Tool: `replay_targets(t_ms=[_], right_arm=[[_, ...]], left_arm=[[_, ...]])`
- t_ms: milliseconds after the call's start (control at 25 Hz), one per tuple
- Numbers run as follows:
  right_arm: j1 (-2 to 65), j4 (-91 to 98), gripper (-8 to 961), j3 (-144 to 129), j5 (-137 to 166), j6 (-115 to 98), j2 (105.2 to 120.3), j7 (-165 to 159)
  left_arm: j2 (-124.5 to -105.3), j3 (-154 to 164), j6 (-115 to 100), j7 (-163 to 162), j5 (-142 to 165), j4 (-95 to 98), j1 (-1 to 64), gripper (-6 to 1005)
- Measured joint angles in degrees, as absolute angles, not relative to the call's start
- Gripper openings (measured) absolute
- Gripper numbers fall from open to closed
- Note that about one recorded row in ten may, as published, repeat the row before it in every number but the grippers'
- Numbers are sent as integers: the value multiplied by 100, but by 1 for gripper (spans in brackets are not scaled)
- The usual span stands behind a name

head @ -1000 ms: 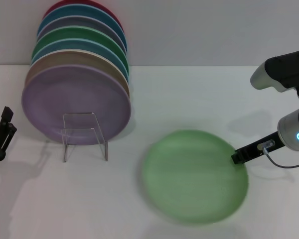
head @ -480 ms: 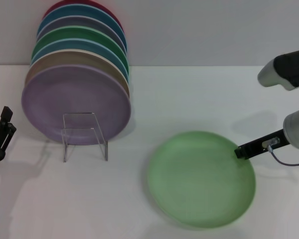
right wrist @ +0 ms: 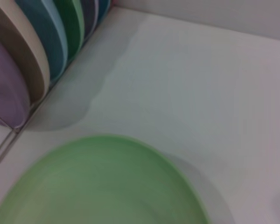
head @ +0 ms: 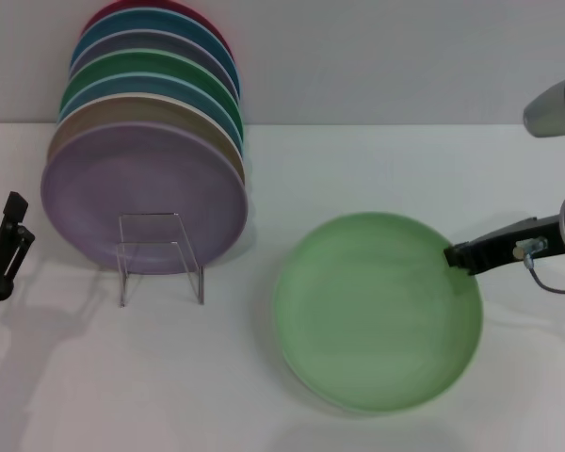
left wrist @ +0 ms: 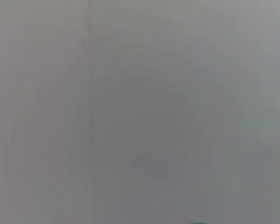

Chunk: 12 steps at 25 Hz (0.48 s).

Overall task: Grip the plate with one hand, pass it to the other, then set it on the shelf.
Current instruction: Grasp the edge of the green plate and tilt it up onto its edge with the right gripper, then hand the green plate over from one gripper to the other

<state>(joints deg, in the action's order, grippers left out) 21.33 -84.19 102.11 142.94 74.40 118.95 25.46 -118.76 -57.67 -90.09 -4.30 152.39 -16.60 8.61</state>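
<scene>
Right gripper [head: 455, 256] is clamped on the right rim of the mint plate [head: 377, 325], held low at near right, while the left gripper [head: 5, 254], grip unreadable, waits far off left.

plate [head: 377, 325]: plain light mint green
front plate of the row [head: 141, 200]: lilac purple
plates behind it [head: 155, 85]: beige, light blue, green, grey-blue, blue, dark red
table [head: 358, 169]: white
right gripper [head: 455, 255]: black
left gripper [head: 15, 218]: black
stand [head: 158, 254]: silver metal wire
</scene>
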Motion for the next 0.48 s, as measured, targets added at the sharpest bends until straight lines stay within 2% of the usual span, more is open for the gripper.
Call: replay_targets(t_ms=[320,400,480], right_arm=[[1398,-9694,19,10189,13855,7247,11905,3062],[1173,-9985,19,10191,13841,7162,11907,3143],[971,-10182,18,10193,13841,6995,11908,3235]], left_arm=[[-11699,-5286,-8958,-581,15557,-2222,846,789],[-11545,-5304,-8603,-581,15784,-2689,820,789],[-11274,-5316,-7848,-561,16002,-3520,707,788]])
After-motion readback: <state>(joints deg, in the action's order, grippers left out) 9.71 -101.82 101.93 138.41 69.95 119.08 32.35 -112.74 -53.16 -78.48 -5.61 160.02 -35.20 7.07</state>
